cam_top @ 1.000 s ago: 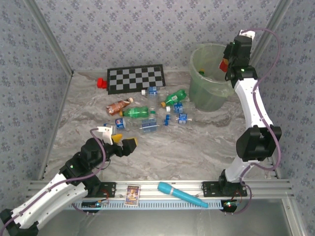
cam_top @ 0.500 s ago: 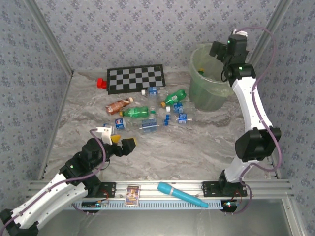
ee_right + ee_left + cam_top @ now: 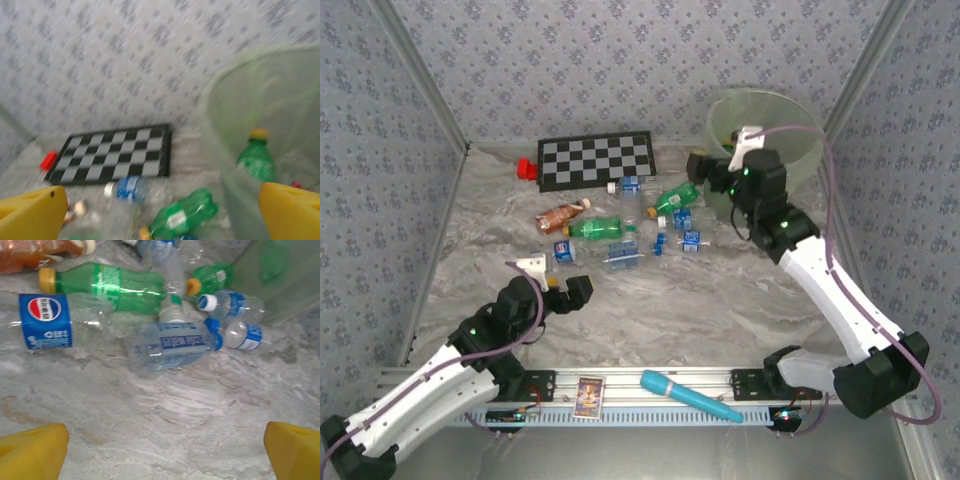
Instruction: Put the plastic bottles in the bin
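Observation:
Several crushed plastic bottles lie mid-table: a brown one (image 3: 560, 215), green ones (image 3: 597, 228) (image 3: 676, 198) and clear blue-labelled ones (image 3: 623, 255). My left gripper (image 3: 567, 287) stands open just short of them. In the left wrist view its yellow fingertips (image 3: 30, 452) frame bare table below a clear bottle (image 3: 172, 345). My right gripper (image 3: 705, 168) hangs open beside the bin (image 3: 790, 115), on the bin's left. In the right wrist view, which is blurred, a green bottle (image 3: 257, 160) stands inside the bin (image 3: 260, 100) and another green bottle (image 3: 182, 215) lies on the table.
A checkerboard (image 3: 597, 158) lies at the back with a red block (image 3: 527, 168) at its left end. A turquoise tube (image 3: 690, 396) and a small card (image 3: 589, 396) rest on the front rail. Patterned walls close in three sides.
My right gripper has come away from over the bin, swinging down and left to the bin's left side, with its jaws now open. My left gripper has edged slightly forward.

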Tool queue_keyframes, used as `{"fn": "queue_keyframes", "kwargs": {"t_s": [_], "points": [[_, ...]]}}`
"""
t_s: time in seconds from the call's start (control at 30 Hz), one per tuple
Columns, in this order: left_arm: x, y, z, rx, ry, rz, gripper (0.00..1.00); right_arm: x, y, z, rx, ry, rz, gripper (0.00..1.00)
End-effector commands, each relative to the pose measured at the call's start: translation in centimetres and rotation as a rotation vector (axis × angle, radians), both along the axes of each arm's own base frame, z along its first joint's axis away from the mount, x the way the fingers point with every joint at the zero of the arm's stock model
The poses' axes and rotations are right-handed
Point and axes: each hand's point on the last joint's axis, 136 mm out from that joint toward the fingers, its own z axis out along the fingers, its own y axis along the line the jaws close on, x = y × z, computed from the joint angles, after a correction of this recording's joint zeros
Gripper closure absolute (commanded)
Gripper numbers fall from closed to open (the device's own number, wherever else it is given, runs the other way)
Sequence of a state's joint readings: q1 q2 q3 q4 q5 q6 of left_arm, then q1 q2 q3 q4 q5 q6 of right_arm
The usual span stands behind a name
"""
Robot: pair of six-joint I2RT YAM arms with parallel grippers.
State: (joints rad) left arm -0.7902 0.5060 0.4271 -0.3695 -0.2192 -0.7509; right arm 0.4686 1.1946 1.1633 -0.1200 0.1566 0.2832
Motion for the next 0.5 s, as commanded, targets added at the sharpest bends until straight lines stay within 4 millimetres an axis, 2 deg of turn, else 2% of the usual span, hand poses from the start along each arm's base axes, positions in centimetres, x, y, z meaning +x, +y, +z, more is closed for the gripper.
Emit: {"fn": "queue_keyframes", "kwargs": {"t_s": [0.0,0.1,0.17,0.27,0.47], "points": [[1.3,1.1,1.3,0.004,0.015,0.105,0.00,-2.1,3.9,-2.3,-0.003,-0.015,0.156,0.00],[2.2,1.6,0.2,0.026,0.077,0.156,0.00,-3.8,6.5,-5.0,-0.040,-0.019,0.253,0.00],[2.8,1.9,-0.4,0.041,0.117,0.186,0.00,-4.4,7.3,-7.1,-0.069,-0.016,0.281,0.00],[3.7,2.5,-1.2,0.085,0.160,0.220,0.00,-4.9,7.1,-9.4,-0.065,-0.013,0.283,0.00],[5.6,2.6,-2.5,0.102,0.236,0.238,0.00,-6.2,6.1,-11.6,-0.019,-0.075,0.274,0.00]]}}
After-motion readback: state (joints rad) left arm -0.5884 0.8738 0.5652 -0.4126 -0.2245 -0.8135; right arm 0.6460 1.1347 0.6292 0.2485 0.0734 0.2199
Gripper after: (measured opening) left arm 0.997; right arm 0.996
